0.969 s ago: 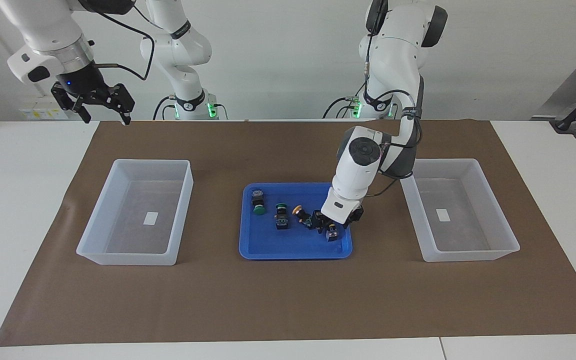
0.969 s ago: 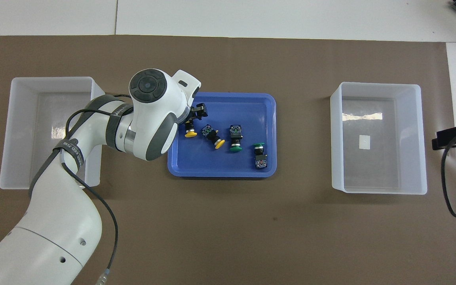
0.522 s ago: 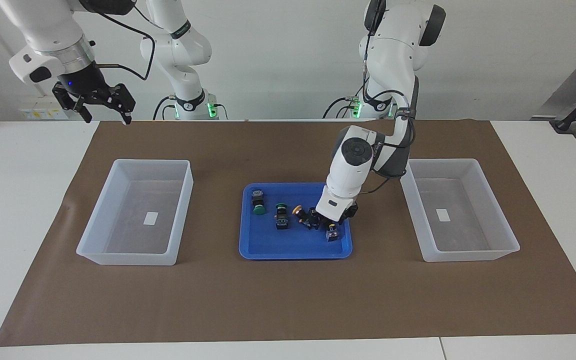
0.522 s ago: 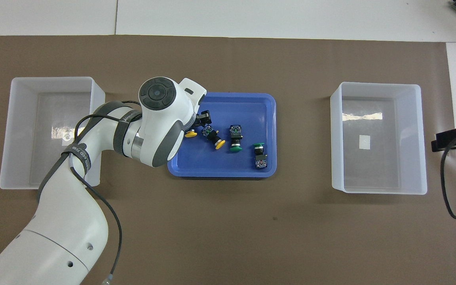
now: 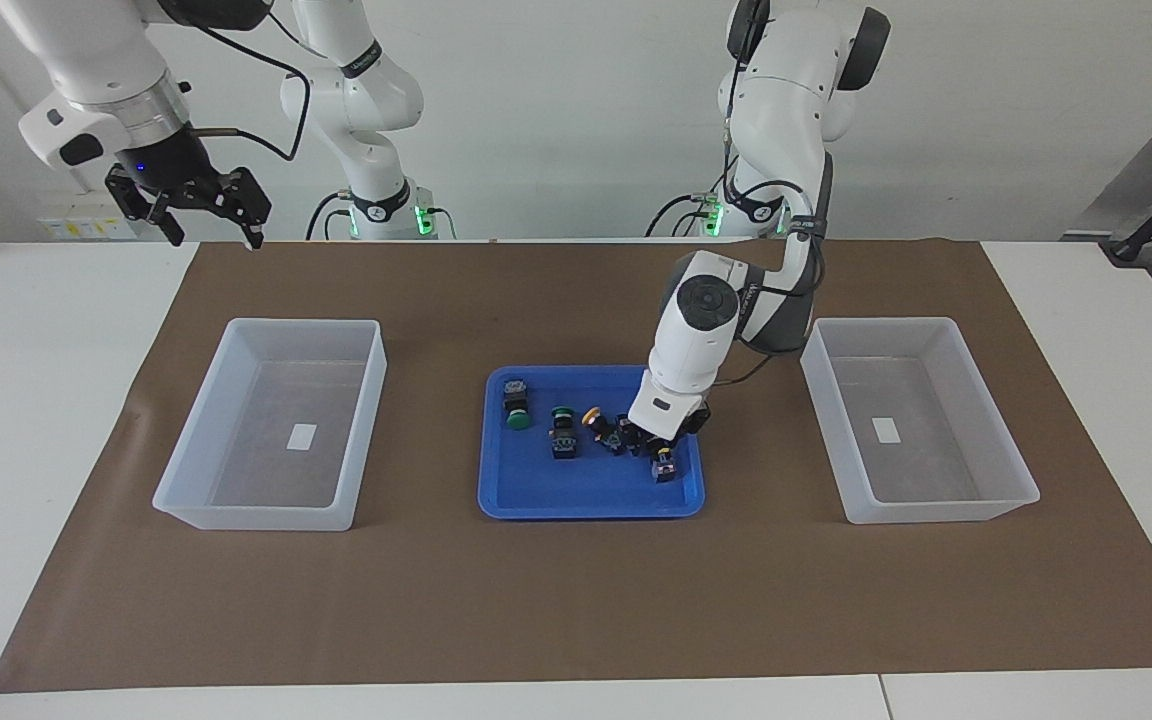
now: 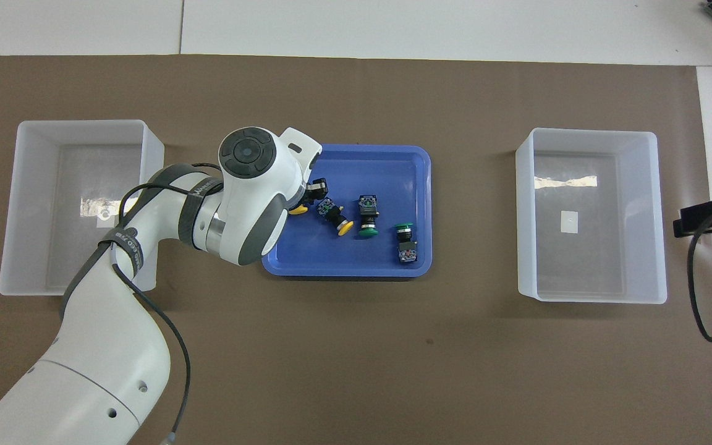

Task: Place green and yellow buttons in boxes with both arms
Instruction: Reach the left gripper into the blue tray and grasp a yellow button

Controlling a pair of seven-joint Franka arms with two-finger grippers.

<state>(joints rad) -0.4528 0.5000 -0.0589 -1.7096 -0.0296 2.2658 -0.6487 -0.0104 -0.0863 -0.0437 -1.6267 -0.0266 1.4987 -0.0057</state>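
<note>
Green and yellow buttons: all four sit in the blue tray (image 5: 586, 508) mid-desk, none boxed yet. Going across the facing view:

- Right end effector (image 5: 216, 240) hangs released, fingers spread, high over the desk (image 5: 36, 400) edge at its own end. That arm waits.
- Clear box (image 5: 256, 520) at the right arm's end has no button in it.
- In the tray: a green button (image 5: 517, 405), a second green button (image 5: 563, 435), a yellow button (image 5: 604, 428), then another yellow button (image 5: 665, 466) at the left arm's end of the tray.
- Left end effector (image 5: 654, 445) is down in the tray right at that last yellow button. I cannot tell if it is clenched on it or only around it.
- Second clear box (image 5: 936, 510) at the left arm's end also has no button in it.

Step, as I judge it: first pick, yellow button, left arm. Next I need a firm grip on the black body, a straight lift without knocking the neighbouring yellow one just beside it, then a carry over to the box at the left arm's end.

Surface: brown mat (image 5: 576, 600) over a white desk. Room: plain white wall, my two arms' bases with green lights (image 5: 366, 120) at the back.
</note>
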